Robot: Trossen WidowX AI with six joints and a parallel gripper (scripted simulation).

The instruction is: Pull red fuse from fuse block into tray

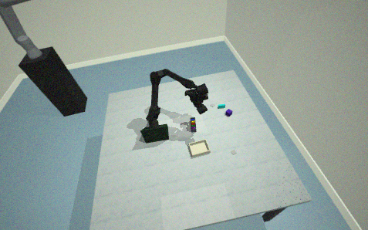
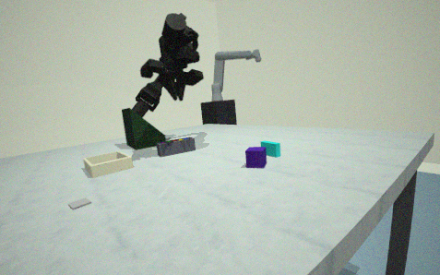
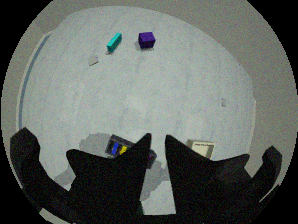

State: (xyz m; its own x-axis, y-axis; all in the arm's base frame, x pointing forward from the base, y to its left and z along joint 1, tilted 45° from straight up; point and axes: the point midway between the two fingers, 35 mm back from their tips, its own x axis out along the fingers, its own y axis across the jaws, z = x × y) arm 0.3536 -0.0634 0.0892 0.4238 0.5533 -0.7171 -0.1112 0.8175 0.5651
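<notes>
Half my fuse block (image 3: 117, 147) hides behind the empty, nearly pressed-together gripper (image 3: 158, 145); red fuse unreadable.

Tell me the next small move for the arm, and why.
Probably open the gripper and bring it over the fuse block. Its fingers stand nearly shut on nothing, high above the table, and the fuses sit in the block, so the red one cannot be straddled yet. The tray waits beside the block.
</notes>
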